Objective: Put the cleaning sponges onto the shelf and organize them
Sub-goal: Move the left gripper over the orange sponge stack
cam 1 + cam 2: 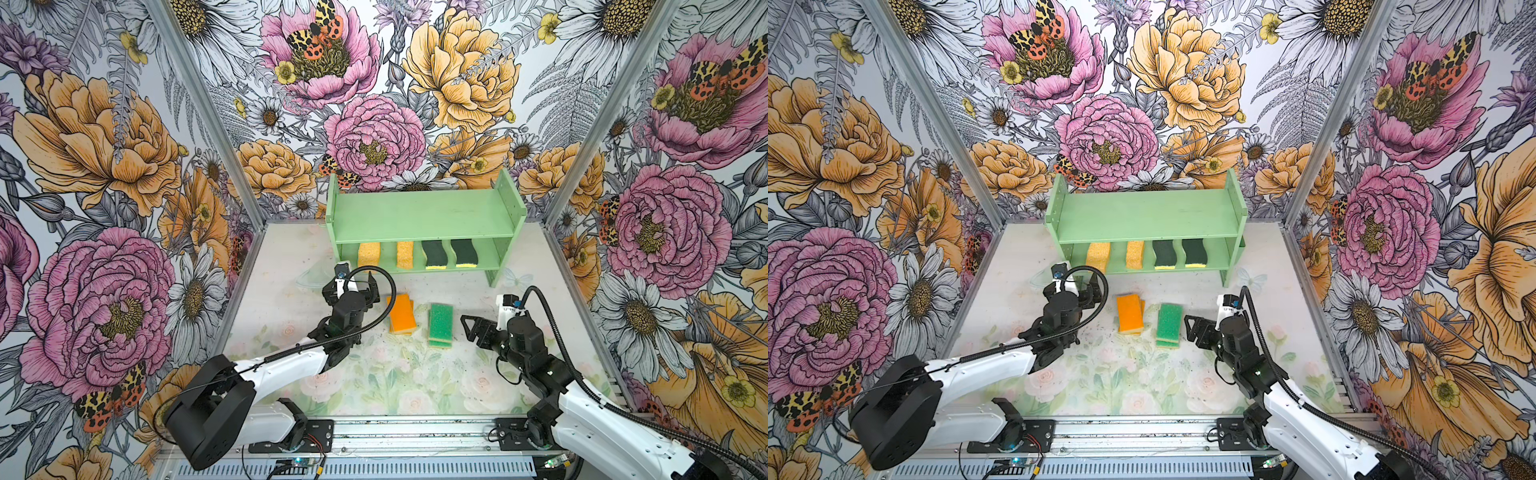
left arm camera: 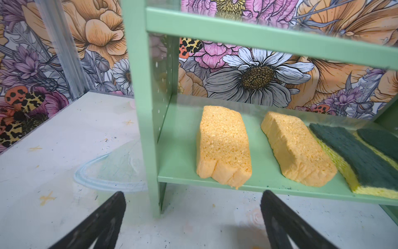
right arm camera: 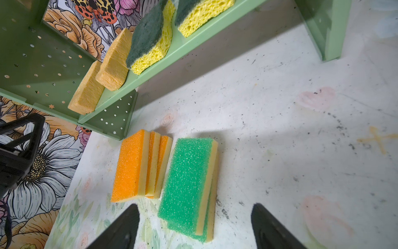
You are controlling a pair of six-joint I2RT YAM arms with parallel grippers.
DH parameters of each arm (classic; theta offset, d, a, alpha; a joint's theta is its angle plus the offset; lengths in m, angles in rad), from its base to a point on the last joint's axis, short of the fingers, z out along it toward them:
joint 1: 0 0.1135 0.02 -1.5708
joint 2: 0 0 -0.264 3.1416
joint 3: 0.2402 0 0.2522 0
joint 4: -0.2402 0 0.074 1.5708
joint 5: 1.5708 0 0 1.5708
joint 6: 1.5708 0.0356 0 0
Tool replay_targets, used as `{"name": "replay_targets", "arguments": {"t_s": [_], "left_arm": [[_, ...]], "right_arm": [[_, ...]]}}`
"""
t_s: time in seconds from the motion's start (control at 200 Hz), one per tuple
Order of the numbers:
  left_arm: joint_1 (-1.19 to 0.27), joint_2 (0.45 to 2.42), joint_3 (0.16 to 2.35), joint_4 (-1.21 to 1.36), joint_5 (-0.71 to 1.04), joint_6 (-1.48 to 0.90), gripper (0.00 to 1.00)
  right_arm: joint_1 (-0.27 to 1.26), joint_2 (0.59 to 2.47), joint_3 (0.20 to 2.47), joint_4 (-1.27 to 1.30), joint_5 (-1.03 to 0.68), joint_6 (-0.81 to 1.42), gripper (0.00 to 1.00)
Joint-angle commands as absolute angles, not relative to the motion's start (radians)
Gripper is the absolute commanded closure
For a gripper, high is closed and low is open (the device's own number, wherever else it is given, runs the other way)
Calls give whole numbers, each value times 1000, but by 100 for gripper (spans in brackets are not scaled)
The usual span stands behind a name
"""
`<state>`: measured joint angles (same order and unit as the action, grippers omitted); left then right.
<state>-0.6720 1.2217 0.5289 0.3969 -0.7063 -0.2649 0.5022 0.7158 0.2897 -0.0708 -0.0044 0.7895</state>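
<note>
The mint-green shelf (image 1: 424, 216) (image 1: 1150, 216) stands at the back. Its lower tier holds two porous yellow sponges (image 2: 224, 146) (image 2: 297, 151) and two wavy dark-green-topped sponges (image 1: 451, 253) (image 2: 355, 155). On the table in front lie a stack of orange-topped sponges (image 1: 402, 313) (image 3: 129, 168) and a stack of green-topped sponges (image 1: 441, 323) (image 3: 187, 179). My left gripper (image 1: 351, 286) (image 2: 192, 194) is open and holds nothing, facing the shelf's left leg. My right gripper (image 1: 468, 330) (image 3: 195, 205) is open, just right of the green stack, pointing at it.
Floral-print walls (image 1: 124, 166) close in the left, back and right sides. A metal rail (image 1: 415, 432) carries both arm bases along the front edge. The shelf's right leg (image 1: 494, 278) stands on the table behind my right arm.
</note>
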Motion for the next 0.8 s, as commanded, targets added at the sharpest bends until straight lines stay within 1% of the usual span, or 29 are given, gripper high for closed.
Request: {"name": "replay_targets", "arguments": {"t_s": [0.0, 0.165, 0.3, 0.435, 0.55, 0.675, 0.795], "left_arm": [[-595, 1127, 538, 162, -603, -345, 1], [-518, 985, 542, 29, -504, -346, 1], [-495, 941, 535, -11, -445, -345, 1], [-494, 969, 516, 17, -350, -356, 1], [-491, 1021, 488, 103, -218, -353, 1], [-485, 1078, 468, 198, -23, -349, 1], [-482, 1113, 464, 229, 75, -351, 1]], "right_arm": [[499, 719, 315, -63, -5, 796, 16], [500, 737, 325, -61, -5, 794, 17], [500, 747, 324, -56, -4, 795, 16], [500, 752, 326, -53, -1, 795, 16], [500, 752, 328, -53, -4, 795, 16], [500, 751, 330, -54, -9, 796, 16], [500, 752, 333, -55, -9, 798, 16]]}}
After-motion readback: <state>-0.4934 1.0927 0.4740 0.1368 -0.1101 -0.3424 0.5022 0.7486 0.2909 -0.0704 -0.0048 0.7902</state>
